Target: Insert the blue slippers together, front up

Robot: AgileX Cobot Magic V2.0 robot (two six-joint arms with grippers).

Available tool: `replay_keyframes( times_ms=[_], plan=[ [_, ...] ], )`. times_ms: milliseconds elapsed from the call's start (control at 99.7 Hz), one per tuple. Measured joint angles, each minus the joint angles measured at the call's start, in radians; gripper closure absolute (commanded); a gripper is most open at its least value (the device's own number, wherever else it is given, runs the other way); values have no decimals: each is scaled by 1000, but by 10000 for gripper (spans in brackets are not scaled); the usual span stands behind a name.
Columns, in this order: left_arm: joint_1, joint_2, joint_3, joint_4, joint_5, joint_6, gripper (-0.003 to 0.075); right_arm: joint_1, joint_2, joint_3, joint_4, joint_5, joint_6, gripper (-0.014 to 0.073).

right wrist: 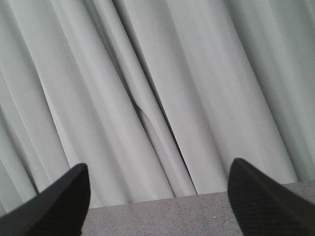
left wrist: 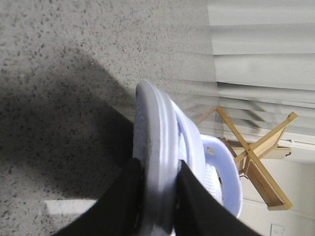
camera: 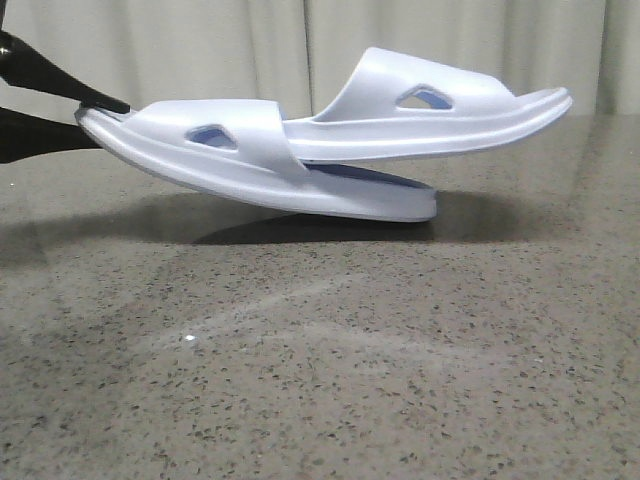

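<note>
Two pale lavender-blue slippers lie nested on the grey speckled table [camera: 320, 380]. The lower slipper [camera: 240, 165] is tilted, its left end raised and its right end on the table. The upper slipper [camera: 440, 105] has one end pushed under the lower one's strap and juts up to the right. My left gripper [camera: 95, 108] is shut on the raised left end of the lower slipper; in the left wrist view its black fingers [left wrist: 123, 201] clamp the sole edge [left wrist: 156, 162]. My right gripper [right wrist: 157, 196] is open and empty, facing the curtain; it is out of the front view.
A pale pleated curtain [camera: 200, 45] hangs behind the table's far edge. A wooden folding rack [left wrist: 256, 162] shows beyond the slippers in the left wrist view. The table's far edge [right wrist: 162, 201] shows between the right fingers.
</note>
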Motion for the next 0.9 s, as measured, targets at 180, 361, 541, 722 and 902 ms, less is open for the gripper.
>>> replay_keyframes(
  times_ms=[180, 361, 541, 722, 902],
  plan=[
    [0, 0, 0, -4, 7, 21, 316, 0, 0, 0, 0, 1, 0, 85],
    [0, 0, 0, -4, 5, 58, 278, 0, 0, 0, -2, 1, 0, 85],
    [0, 0, 0, -4, -53, 126, 278, 0, 0, 0, -4, 1, 0, 85],
    [28, 0, -7, -6, -109, 196, 274, 0, 0, 0, -12, 1, 0, 85],
    [111, -17, -19, -6, -155, 306, 274, 0, 0, 0, -30, 2, 0, 85]
  ],
)
